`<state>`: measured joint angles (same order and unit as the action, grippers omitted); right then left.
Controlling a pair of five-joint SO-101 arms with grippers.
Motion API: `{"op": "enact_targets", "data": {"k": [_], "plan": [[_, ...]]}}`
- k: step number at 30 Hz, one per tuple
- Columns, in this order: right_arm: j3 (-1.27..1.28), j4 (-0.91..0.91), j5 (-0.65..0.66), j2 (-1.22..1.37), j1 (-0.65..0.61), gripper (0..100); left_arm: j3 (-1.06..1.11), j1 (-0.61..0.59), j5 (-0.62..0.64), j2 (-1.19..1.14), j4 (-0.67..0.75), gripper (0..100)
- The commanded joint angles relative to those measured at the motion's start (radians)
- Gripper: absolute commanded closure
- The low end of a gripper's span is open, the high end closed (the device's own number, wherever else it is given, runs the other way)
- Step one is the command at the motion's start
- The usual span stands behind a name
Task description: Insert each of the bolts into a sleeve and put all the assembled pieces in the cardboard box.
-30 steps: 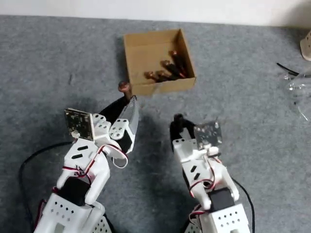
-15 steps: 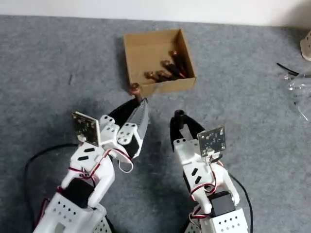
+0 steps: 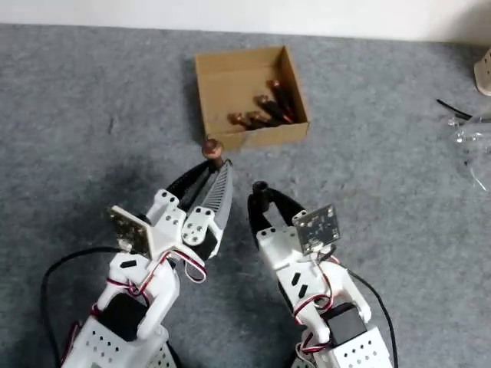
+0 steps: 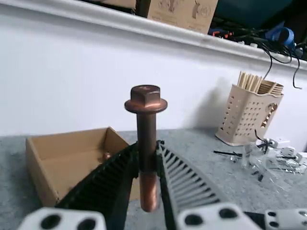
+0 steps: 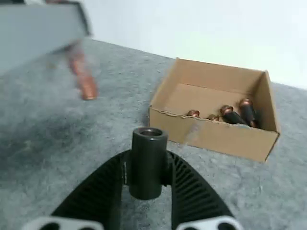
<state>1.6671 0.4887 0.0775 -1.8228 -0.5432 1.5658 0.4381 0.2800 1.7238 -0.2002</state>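
Note:
My left gripper (image 3: pixel 215 163) is shut on a copper bolt (image 4: pixel 146 143) held upright, head up, just in front of the cardboard box (image 3: pixel 209 84). In the high view the bolt head (image 3: pixel 212 148) shows at the box's near wall. My right gripper (image 3: pixel 261 198) is shut on a black sleeve (image 5: pixel 147 162), upright with its open end up, to the right of the bolt and nearer the arms. The sleeve (image 3: pixel 260 188) and bolt are apart. Several assembled pieces (image 3: pixel 265 110) lie in the box's right half. The bolt's tip (image 5: pixel 85 86) and the box (image 5: pixel 211 136) show in the right wrist view.
Grey carpet covers the table. A perforated cream holder (image 4: pixel 248 115) with sticks, plus clear plastic and cables (image 3: pixel 468 130), lie at the far right edge. A white wall runs along the back.
My left arm swung the bolt right, nearer the box front and the sleeve. My right arm shifted left with the sleeve, closing the gap between them.

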Motion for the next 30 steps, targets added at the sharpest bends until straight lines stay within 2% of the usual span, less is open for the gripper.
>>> {"op": "enact_targets", "data": {"k": [1, 4, 12, 17, 23, 30], "plan": [[0.025, -0.021, 0.114, -0.016, -0.042, 99.5, -0.001, 0.058, -0.017, 0.018, 0.023, 99], [0.025, -0.021, 0.133, -0.016, -0.048, 99.5, 0.021, 0.099, -0.023, 0.018, 0.023, 99], [0.025, -0.021, 0.138, -0.016, -0.048, 99.5, 0.021, 0.096, -0.025, 0.019, 0.029, 99], [0.025, -0.021, 0.140, -0.016, -0.054, 99.5, 0.047, 0.042, -0.020, 0.010, 0.137, 99], [0.025, -0.021, 0.141, -0.016, -0.081, 99.5, 0.134, 0.068, -0.025, 0.010, 0.244, 99], [0.025, -0.021, 0.141, -0.016, -0.079, 99.5, 0.136, 0.108, -0.020, 0.013, 0.207, 99]]}}
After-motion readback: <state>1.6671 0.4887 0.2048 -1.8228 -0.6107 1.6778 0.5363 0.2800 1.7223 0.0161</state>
